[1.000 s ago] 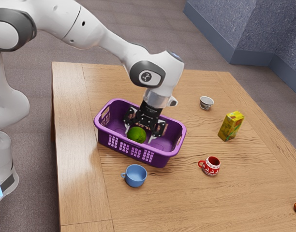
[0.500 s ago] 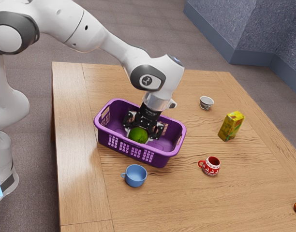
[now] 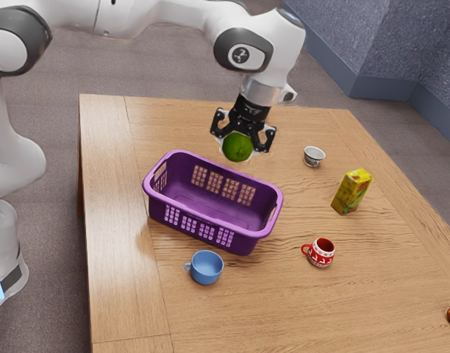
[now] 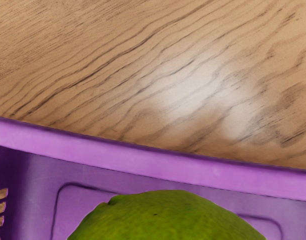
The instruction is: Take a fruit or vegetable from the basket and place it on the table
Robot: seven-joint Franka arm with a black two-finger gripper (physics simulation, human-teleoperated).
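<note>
A green fruit [image 4: 168, 217] (rather plump) shows against the purple basket [image 4: 143, 156].

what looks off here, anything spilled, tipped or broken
Nothing stands out. The basket sits flat, the blue cup, red cup, bowl and carton stand upright, with no spill or damage in sight. My gripper holds the green fruit.

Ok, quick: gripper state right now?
Gripper: closed on the green fruit, holding it up above the basket.
</note>
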